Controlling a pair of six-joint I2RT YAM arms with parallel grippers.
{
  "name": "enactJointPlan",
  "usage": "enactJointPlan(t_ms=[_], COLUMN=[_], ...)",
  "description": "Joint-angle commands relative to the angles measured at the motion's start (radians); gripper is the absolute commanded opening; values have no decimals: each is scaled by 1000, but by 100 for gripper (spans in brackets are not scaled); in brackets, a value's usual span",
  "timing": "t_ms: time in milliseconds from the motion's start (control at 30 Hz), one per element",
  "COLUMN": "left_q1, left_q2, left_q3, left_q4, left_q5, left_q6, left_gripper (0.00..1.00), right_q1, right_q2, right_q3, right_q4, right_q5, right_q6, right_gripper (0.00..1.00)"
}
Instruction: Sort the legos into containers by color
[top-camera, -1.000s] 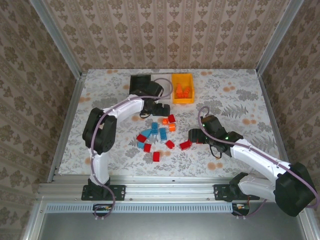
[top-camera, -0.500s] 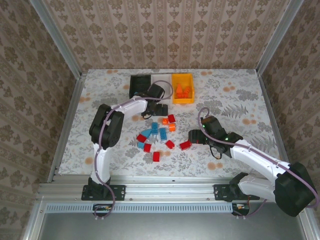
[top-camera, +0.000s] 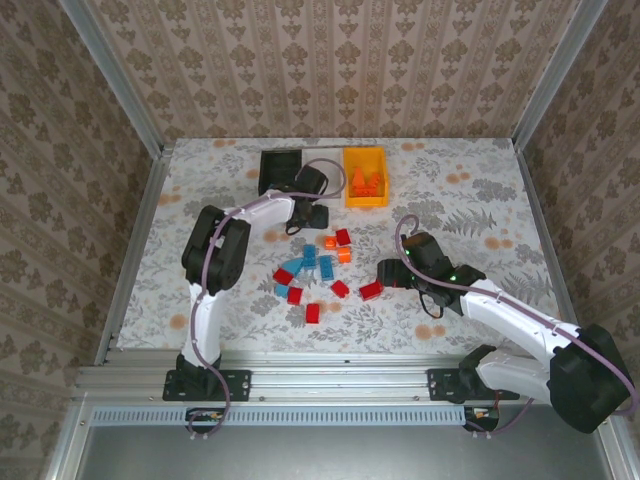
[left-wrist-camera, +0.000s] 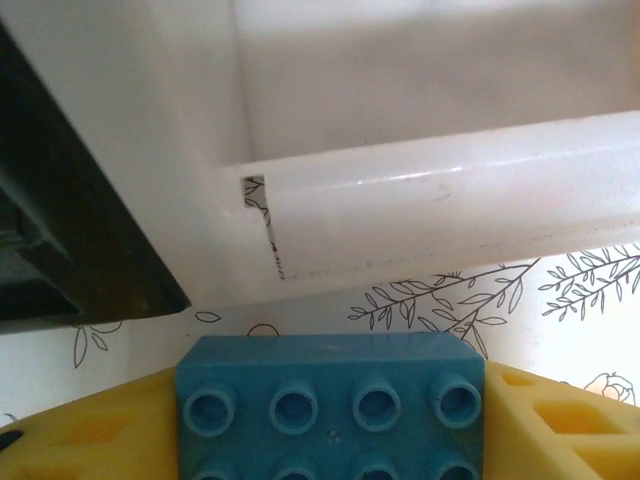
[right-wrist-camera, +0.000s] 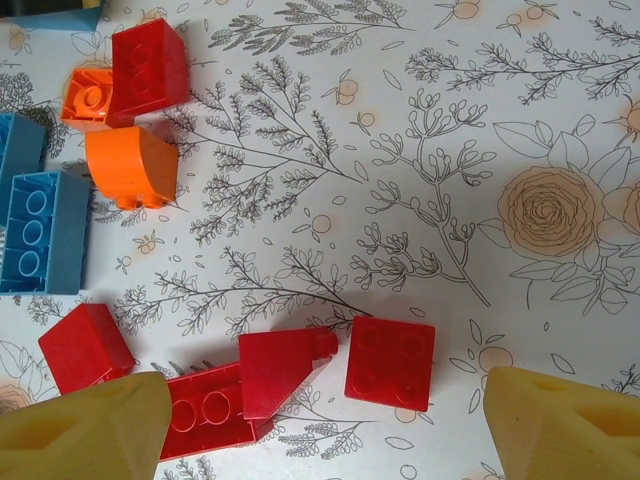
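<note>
Three bins are standing at the far side of the desk (top-camera: 480, 210): a black bin (top-camera: 281, 170) on the left, an orange-yellow bin (top-camera: 365, 160) on the right holding a few sorted orange bricks (top-camera: 362, 183), and a white translucent bin (left-wrist-camera: 420, 200) just right of the black one. The left hand (left-wrist-camera: 332, 455) is sitting on the near side of that white bin. Its yellow fingers (left-wrist-camera: 90, 440) are pressing on the two short ends of one light blue brick (left-wrist-camera: 330, 365), so the brick's long axis is running finger to finger, parallel to the bin's near rim. The white bin is lying straight ahead of the brick, and I judge the brick is going into the black bin.

The right hand (right-wrist-camera: 320, 425) is hovering with fingers spread wide, gripping nothing, over four red bricks (right-wrist-camera: 390, 362) at the near right of the pile, which the right arm is nearer to. Beyond them are lying one more red brick (right-wrist-camera: 150, 70), two loose orange bricks (right-wrist-camera: 130, 165) and at least two blue bricks (right-wrist-camera: 40, 230).
</note>
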Motion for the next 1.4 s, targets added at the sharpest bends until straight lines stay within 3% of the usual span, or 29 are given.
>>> enactJointPlan(t_ms=[0,467,633,767,900,1167,1300,1367], left_q1=[2,-40,-13,78,185,247,248,246], left_q2=[-30,-278,-302,-269,-145,56,78,67], left_q3=[-65,-234,-129,-33,121,420,455,464], left_q4=[32,82,-16,-64,-122,-293,-319,-333], left_q5=[19,53,10,38,146,152,151,173], left_q6=[21,92,167,179,199,218,202,188], left_gripper=[58,55,55,55,55,55,68,80], right_q1=[-5,-5,-5,-5,-5,-4,-4,-4], right_q2=[8,37,45,44,47,43,39,39], right_q3=[-12,-9,-9,-17,-7,-7,-8,-1], right_q4=[31,56,66,70,60,55,56,50], right_q5=[-3,2,-1,1,-2,-29,-29,-29], right_q6=[0,1,3,3,4,10,8,2], right_gripper=[83,82,81,81,81,81,81,82])
